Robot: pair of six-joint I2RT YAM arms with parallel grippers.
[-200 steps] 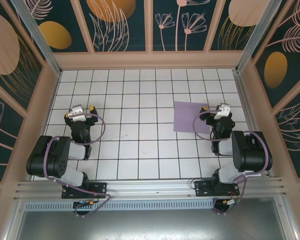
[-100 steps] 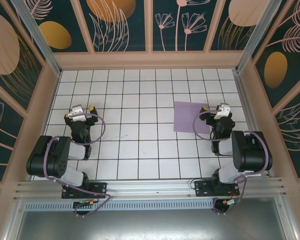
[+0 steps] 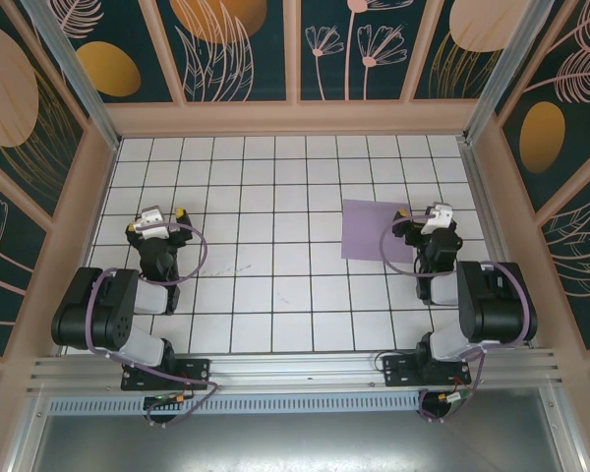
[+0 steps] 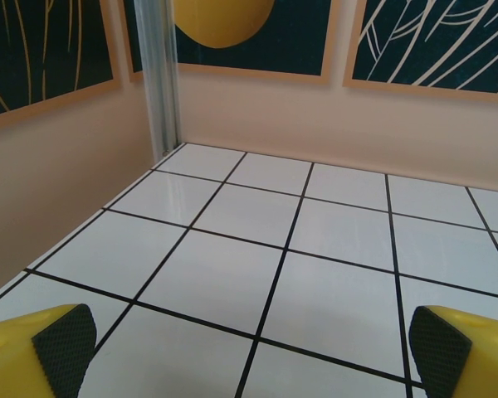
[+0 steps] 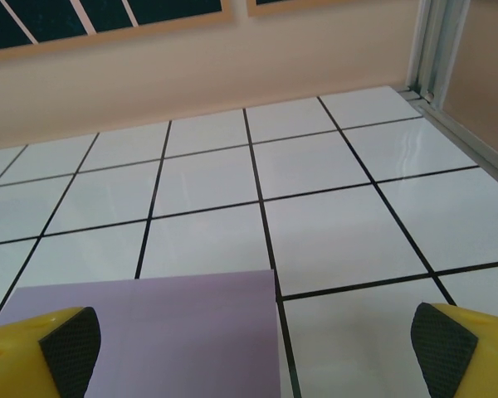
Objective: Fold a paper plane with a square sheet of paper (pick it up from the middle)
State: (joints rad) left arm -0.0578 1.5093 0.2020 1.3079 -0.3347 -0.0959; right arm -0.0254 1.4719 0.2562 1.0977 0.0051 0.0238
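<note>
The square sheet of paper (image 3: 374, 230), pale lavender and flat with no fold, lies on the white tiled floor right of centre. My right gripper (image 3: 423, 217) hovers over the sheet's right edge, open and holding nothing. In the right wrist view the sheet (image 5: 149, 327) spreads below the left fingertip pad (image 5: 70, 342), and its far right corner lies between the pads of the right gripper (image 5: 256, 348). My left gripper (image 3: 163, 214) stands open far to the left over bare tiles, empty too (image 4: 253, 348). The paper plane is out of view.
Peach walls with dark floral panels (image 3: 295, 49) enclose the tiled floor (image 3: 275, 177). Aluminium posts (image 4: 159, 75) stand in the back corners. Both arm bases (image 3: 157, 374) sit on the rail at the near edge.
</note>
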